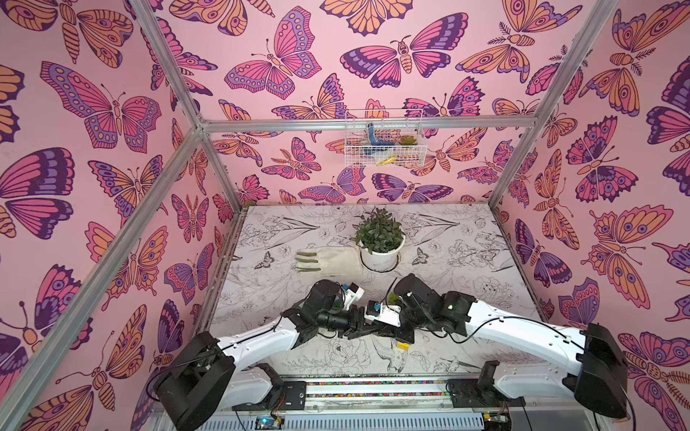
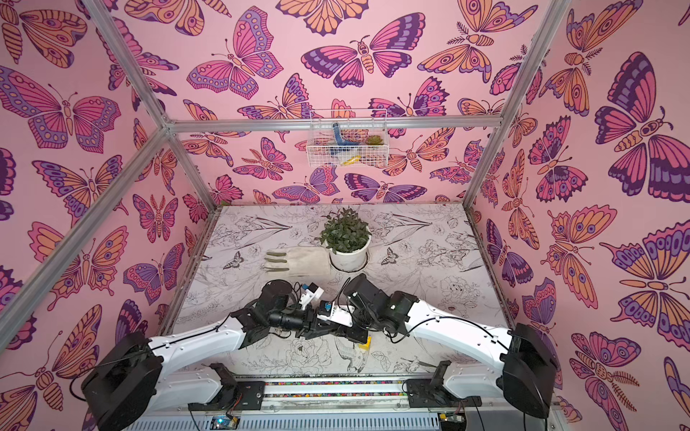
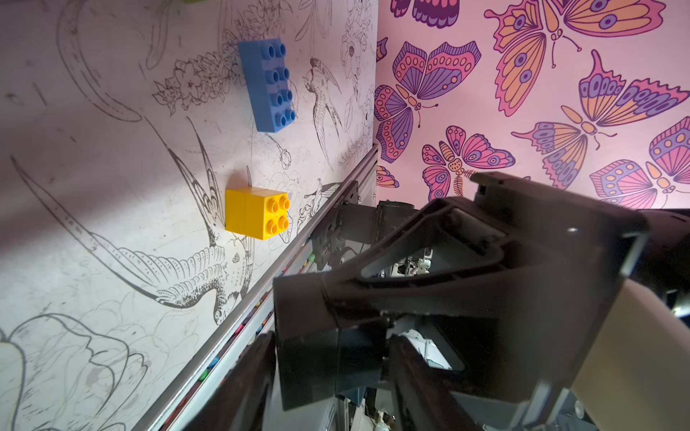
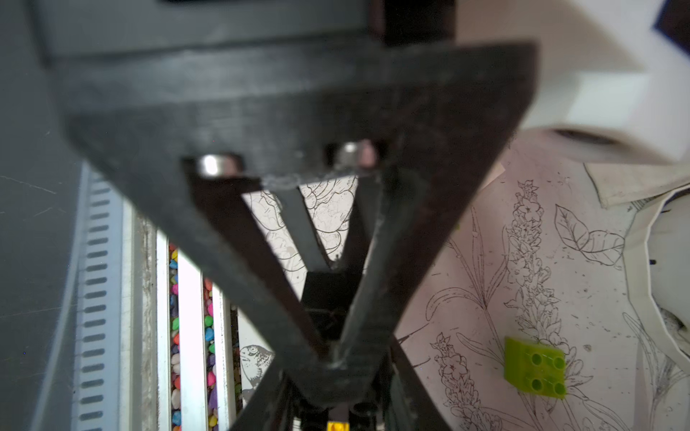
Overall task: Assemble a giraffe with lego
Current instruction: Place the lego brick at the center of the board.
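Note:
Both arms meet low over the front middle of the table. My right gripper (image 4: pixel 336 364) is shut on something hidden from view, and its big dark body (image 3: pixel 485 268) fills the left wrist view. My left gripper (image 3: pixel 328 337) is open, its fingers (image 3: pixel 242 384) standing on either side of the right one's black fingertips with slim gaps. A yellow brick stack (image 3: pixel 257 212) sits on the table near the front rail, seen in both top views (image 1: pixel 402 345) (image 2: pixel 365 343). A long blue brick (image 3: pixel 267 84) and a lime brick (image 4: pixel 534 367) lie loose. No giraffe is in view.
A potted plant (image 1: pixel 380 239) stands at the middle back with a pale glove (image 1: pixel 328 261) to its left. A wire basket (image 1: pixel 384 141) hangs on the back wall. A rail with coloured pebbles (image 1: pixel 373 384) runs along the table's front edge. Butterfly walls close in three sides.

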`<state>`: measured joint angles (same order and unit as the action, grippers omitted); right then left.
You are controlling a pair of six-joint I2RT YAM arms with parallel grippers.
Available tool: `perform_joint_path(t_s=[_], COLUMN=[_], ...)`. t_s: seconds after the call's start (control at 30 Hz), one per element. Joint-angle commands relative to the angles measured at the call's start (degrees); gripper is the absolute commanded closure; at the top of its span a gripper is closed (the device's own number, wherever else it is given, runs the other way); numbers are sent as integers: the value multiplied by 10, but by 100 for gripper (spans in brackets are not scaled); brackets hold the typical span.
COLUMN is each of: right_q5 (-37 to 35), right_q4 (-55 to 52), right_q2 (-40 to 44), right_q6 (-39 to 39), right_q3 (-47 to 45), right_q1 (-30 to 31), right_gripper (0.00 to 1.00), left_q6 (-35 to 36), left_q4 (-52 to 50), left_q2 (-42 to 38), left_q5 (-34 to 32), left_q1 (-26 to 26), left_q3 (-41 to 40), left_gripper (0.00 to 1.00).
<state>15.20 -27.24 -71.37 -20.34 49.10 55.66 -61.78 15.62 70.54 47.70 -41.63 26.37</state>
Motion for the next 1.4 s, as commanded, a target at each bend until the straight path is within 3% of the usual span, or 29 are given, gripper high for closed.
perform_joint_path(t_s=[0.0, 0.1, 0.2, 0.37, 0.5, 0.83, 1.1, 1.37], right_q5=[-31, -40, -57, -72, -69, -117, -152, -115], right_q4=[-20, -38, -55, -152, -201, -249, -283, -287], right_q2=[16, 19, 7, -102, -183, -297, -315, -342], right_q6=[10, 9, 7, -27, -47, -42, 7, 51], right_q3=[3, 0, 4, 70, 143, 232, 239, 253], right_q1=[2, 2, 2, 1, 1, 2, 35, 35], right_gripper=[100, 100, 100, 100, 100, 100, 100, 100], left_q6=[11, 34, 77, 218, 214, 165, 171, 188], left_q4=[0, -40, -139, -470, -545, -583, -594, -595], left_q2=[-15, -40, -90, -158, -234, -317, -313, -286], left_q5=[-6, -4, -23, -211, -296, -366, -392, -396], left_q1=[6, 30, 59, 72, 72, 69, 69, 69], left_q3=[-22, -25, -22, 44, 35, 13, 31, 45], left_gripper=[17, 9, 9, 10, 10, 9, 9, 8])
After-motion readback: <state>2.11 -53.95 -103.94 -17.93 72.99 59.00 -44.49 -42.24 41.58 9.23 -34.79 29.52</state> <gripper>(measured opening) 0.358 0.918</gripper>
